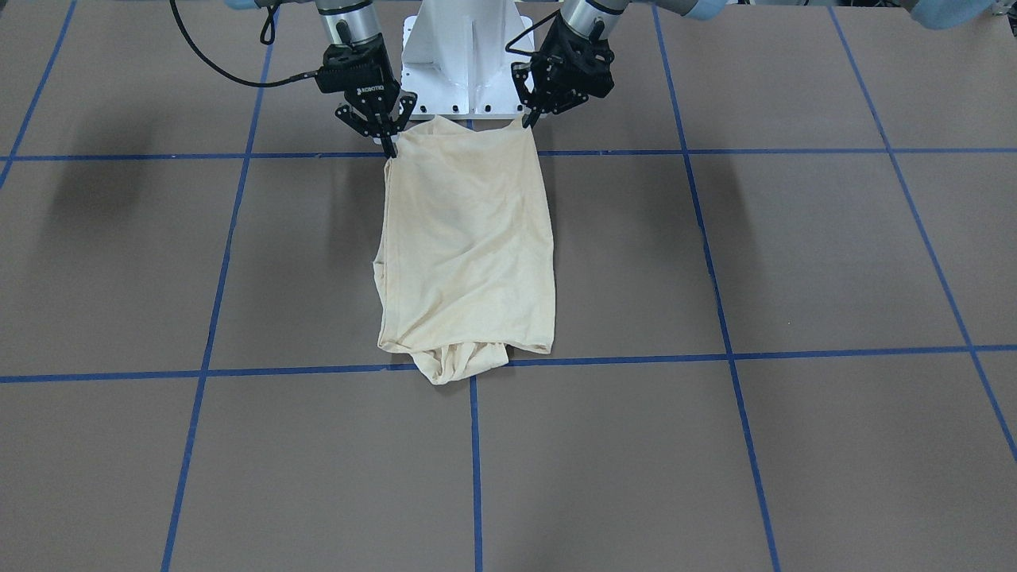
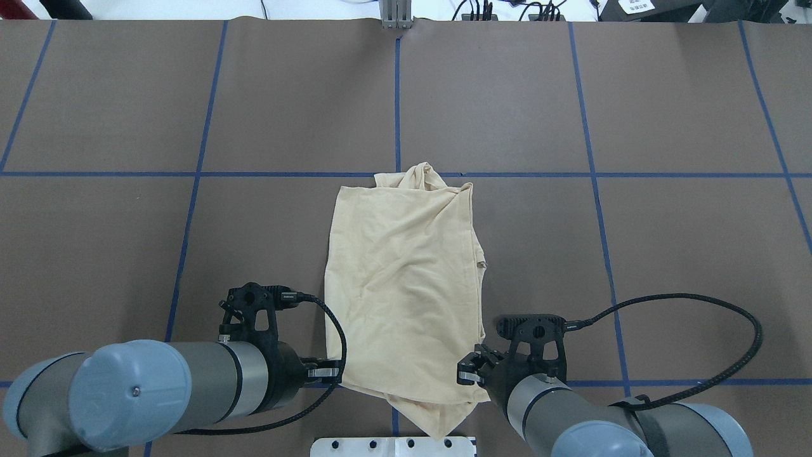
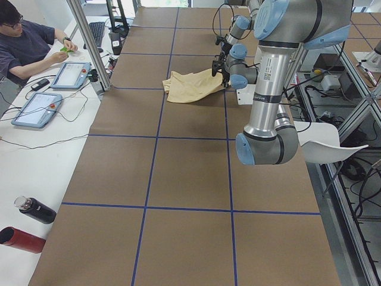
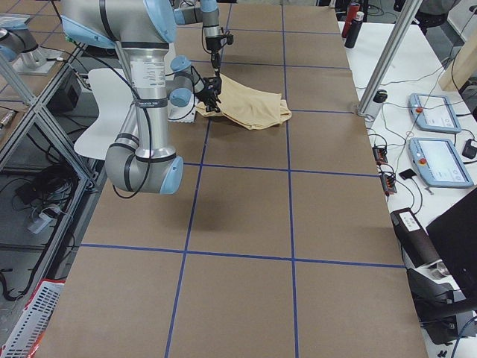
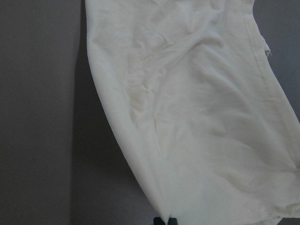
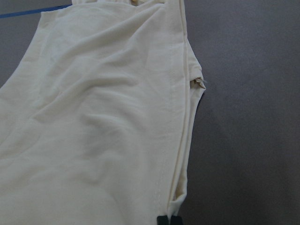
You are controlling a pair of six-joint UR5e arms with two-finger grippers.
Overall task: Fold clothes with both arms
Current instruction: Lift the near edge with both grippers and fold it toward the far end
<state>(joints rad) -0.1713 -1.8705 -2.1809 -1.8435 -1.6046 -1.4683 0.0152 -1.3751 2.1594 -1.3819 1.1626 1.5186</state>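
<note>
Here's the T-shirt [image 2: 406, 279], pale cream, folded into a long narrow strip on the brown table [image 2: 634, 254]. In the overhead view it lies dead centre and runs from 12 o'clock down to 6 o'clock. Its far end sits right on the blue tape line [image 2: 254, 174], and a bunched lump of fabric pokes over the line at 12 o'clock. The near end dips to a point at 6 o'clock, just reaching the white pedestal base [image 2: 393, 446].

All the action is at that near end. The left gripper [image 2: 334, 374] is on the strip's 7 o'clock corner, its fingers pinched together on the folded edge. Its wrist camera shows the dark fingertips [image 5: 164, 221] closed right where the cloth runs out of frame. The right gripper [image 2: 467, 374] mirrors it at the 5 o'clock corner, clamped on the hem. Its own fingertips [image 6: 164, 220] meet at the end of the stitched seam.

In the side views the gripped end rises off the table towards the grippers, while the far part of the strip lies flat. Soft wrinkles run across the top layer. On the 3 o'clock edge a small tab [image 2: 483, 263] sticks out of the seam.
</note>
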